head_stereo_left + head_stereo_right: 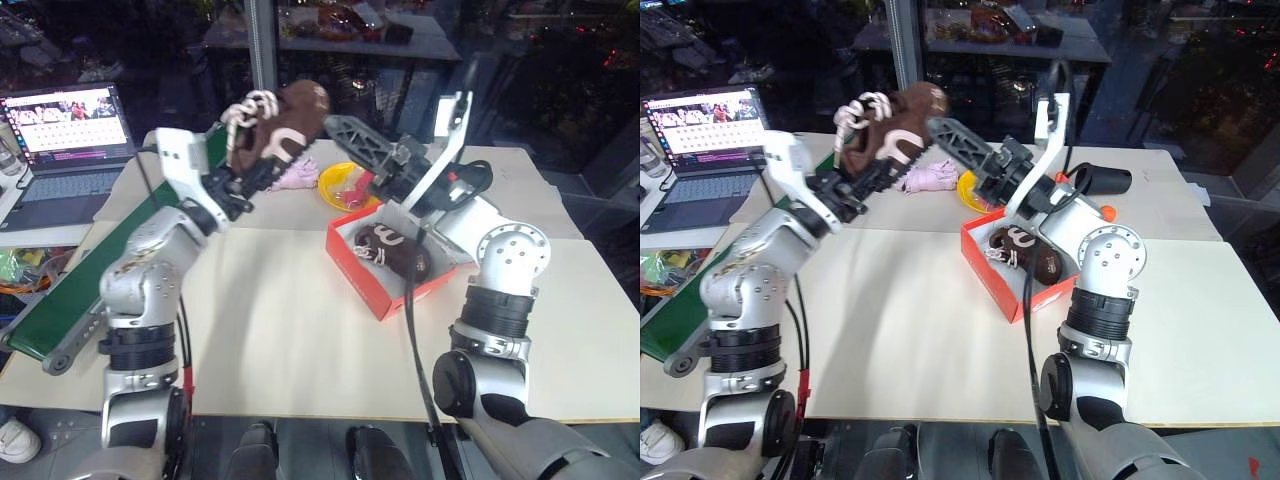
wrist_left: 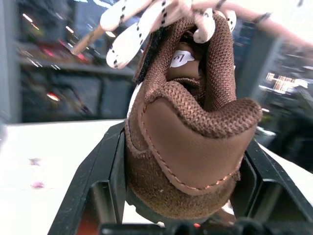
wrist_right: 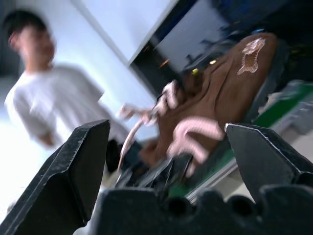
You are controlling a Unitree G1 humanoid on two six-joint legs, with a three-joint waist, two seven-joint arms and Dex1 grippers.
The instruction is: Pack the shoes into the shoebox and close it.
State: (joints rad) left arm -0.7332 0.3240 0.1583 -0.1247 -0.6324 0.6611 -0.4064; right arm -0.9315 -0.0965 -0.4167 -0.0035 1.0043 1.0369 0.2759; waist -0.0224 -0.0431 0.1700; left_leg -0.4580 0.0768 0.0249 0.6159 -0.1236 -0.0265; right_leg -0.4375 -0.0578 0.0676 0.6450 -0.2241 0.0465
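My left gripper [image 1: 262, 165] is shut on a dark brown shoe [image 1: 285, 125] with white laces and holds it in the air, left of the shoebox. In the left wrist view both fingers [image 2: 105, 161] press the heel of this shoe [image 2: 190, 142]. The red-orange shoebox [image 1: 352, 262] lies open on the table. A second brown shoe [image 1: 395, 250] lies inside the box. My right gripper [image 3: 166, 131] is open above the box's far end. It points toward the raised shoe and has nothing between its fingers.
A yellow plate [image 1: 338, 182] and a pink plush toy [image 1: 298, 177] sit behind the box. An open laptop [image 1: 65, 130] and a green conveyor belt are at the left. A black cylinder [image 1: 1105, 180] lies at the back right. A person [image 3: 39, 98] stands at the near left of the table.
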